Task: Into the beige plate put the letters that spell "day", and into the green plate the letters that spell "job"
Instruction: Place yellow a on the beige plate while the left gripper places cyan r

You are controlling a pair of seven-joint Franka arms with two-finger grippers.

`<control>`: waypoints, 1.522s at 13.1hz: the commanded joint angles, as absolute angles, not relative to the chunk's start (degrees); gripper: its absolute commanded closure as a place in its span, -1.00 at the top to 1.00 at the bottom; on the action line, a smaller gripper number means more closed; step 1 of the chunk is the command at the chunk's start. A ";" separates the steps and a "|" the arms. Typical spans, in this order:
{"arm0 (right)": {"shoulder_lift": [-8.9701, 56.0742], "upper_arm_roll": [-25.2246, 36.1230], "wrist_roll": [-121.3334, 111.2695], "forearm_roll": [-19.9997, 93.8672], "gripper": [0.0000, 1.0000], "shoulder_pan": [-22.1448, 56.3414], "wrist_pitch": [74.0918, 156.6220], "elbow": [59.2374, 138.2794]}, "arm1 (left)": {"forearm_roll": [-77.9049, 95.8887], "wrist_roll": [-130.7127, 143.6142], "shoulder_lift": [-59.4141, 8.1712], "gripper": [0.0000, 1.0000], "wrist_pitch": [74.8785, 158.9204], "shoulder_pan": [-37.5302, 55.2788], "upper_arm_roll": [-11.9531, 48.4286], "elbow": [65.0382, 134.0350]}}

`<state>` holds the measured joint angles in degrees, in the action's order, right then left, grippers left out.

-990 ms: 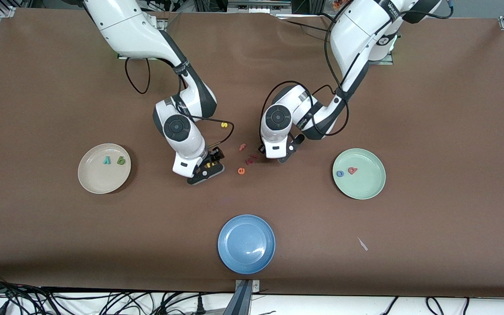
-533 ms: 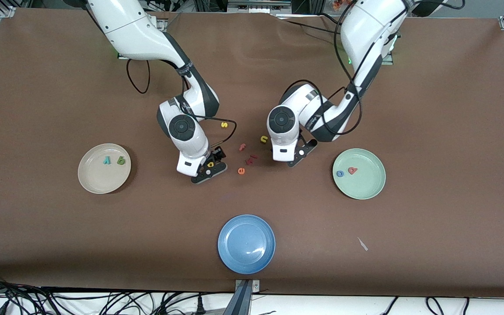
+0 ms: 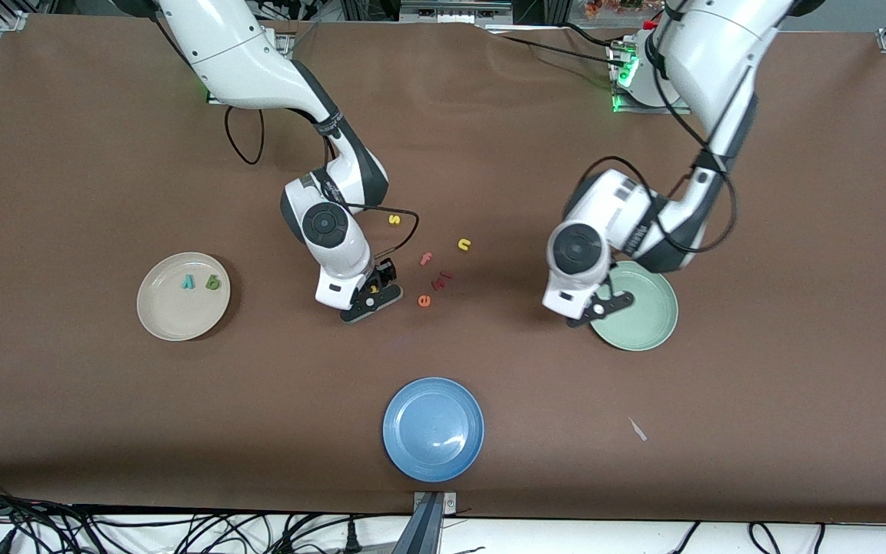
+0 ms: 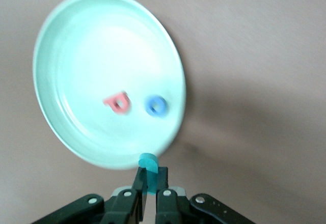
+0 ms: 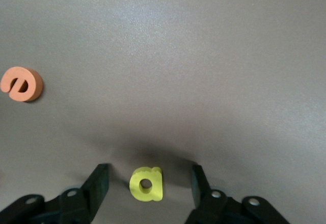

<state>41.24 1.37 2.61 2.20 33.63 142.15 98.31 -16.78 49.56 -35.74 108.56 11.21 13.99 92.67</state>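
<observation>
The right gripper (image 3: 370, 298) is low at the middle of the tabletop with its fingers (image 5: 97, 186) spread apart, and the yellow "a" (image 5: 146, 184) lies flat on the table in the gap between them, touching neither. The orange "e" (image 5: 21, 83) lies near it, toward the left arm's end. The left gripper (image 4: 150, 196) hangs over the rim of the green plate (image 4: 61, 46) on the side toward the table's middle, its fingers closed on the teal "j" (image 4: 149, 169), which sticks out past the fingertips. In that plate lie the red "b" (image 4: 118, 102) and blue "o" (image 4: 156, 106), close together. The beige plate (image 3: 170, 319), toward the right arm's end, holds the teal "y" (image 3: 188, 282) and green "a" (image 3: 213, 282).
</observation>
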 commanded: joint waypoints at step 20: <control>28.66 18.09 -9.64 1.32 -0.74 33.66 125.06 105.10 | -7.03 19.78 -26.13 1.00 103.20 -0.79 16.00 93.34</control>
